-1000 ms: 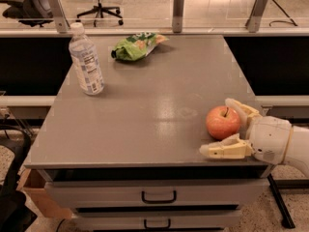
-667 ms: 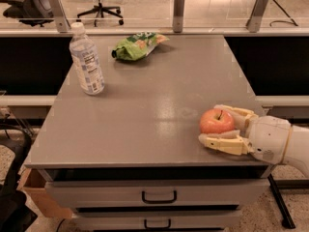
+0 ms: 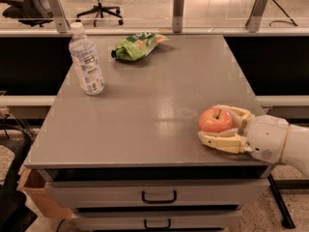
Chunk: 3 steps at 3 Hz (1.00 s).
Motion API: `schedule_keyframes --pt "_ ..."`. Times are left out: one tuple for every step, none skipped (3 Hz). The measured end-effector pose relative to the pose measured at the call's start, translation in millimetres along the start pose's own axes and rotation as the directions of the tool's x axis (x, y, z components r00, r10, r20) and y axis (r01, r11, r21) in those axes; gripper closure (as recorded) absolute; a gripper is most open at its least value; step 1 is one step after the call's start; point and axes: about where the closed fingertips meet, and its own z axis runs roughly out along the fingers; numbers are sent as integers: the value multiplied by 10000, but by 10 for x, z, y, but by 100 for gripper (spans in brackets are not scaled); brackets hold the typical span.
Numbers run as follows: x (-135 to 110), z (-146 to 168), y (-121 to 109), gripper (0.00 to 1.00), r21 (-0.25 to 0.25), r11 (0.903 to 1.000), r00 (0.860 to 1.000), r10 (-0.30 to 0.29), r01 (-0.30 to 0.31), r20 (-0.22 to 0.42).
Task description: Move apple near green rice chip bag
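Fingers (image 3: 223, 142) pinch the apple (image 3: 215, 120) from front and back. Gripper (image 3: 210, 123) is low at the near right corner of the tabletop (image 3: 154, 95). Apple is on or just above the surface, can't tell which. Step looks like the grasp, with the carry next: lift slightly, grip firm since the apple is smooth, go diagonally far-left, and stop just short of the green rice chip bag (image 3: 137, 46). Apple is stem up with no long axis. Bag lies flat at the far edge, long axis left-right.
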Motion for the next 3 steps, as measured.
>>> schedule_keyframes --pt "-53 37 -5 100 12 10000 10000 -1 1 49" --pt "-370 203 -223 100 216 9998 9979 -29 15 655" --pt "-806 498 -660 100 625 9980 9938 -108 39 1109"
